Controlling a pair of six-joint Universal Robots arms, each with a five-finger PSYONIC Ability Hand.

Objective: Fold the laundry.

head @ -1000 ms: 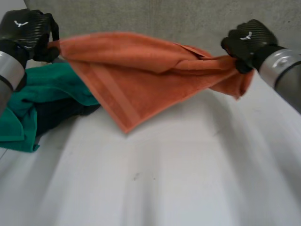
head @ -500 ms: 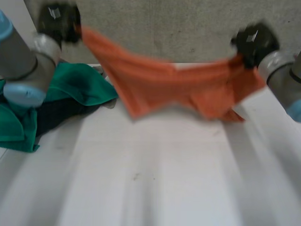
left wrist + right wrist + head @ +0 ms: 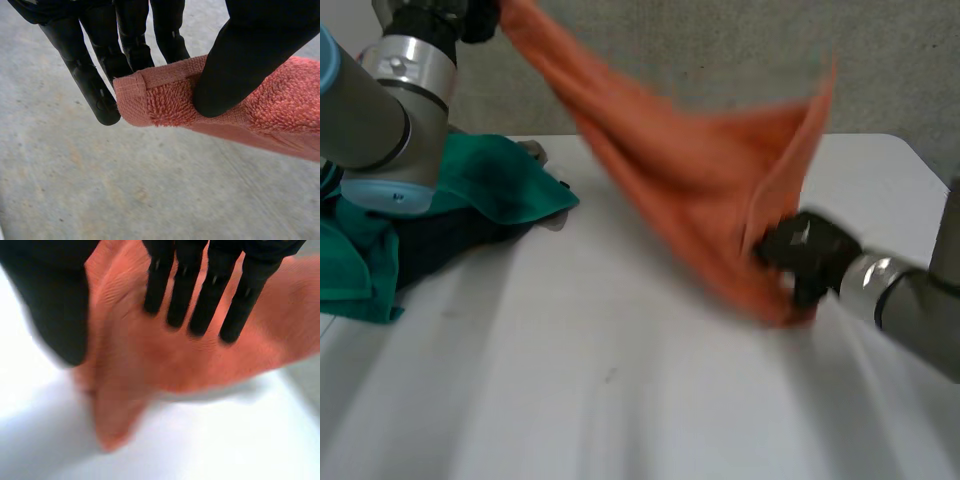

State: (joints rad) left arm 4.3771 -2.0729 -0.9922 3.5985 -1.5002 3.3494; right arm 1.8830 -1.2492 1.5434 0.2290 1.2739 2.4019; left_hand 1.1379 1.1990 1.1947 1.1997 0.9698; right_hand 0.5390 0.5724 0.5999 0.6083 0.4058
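An orange towel [image 3: 700, 190] hangs slanted over the white table [image 3: 620, 400], from high at the left down to the middle right. My left hand [image 3: 475, 18] holds it up high by one corner. In the left wrist view the thumb [image 3: 240, 65] presses the hemmed corner of the towel [image 3: 165, 95] against the fingers. My right hand [image 3: 805, 255] is low, just above the table, beside the towel's lower bunched end. In the right wrist view its fingers [image 3: 200, 285] are straight and the thumb stands apart, with the towel [image 3: 165, 355] lying beyond them. A free corner of the towel sticks up above the right hand.
A pile of green cloth [image 3: 490, 185] with a dark garment [image 3: 440, 245] under it lies at the table's left side, beside my left arm. A grey wall runs behind the table's far edge.
My left hand rose with its corner. My right hand dropped to the table, opened and let go of its end, which now flaps upward.
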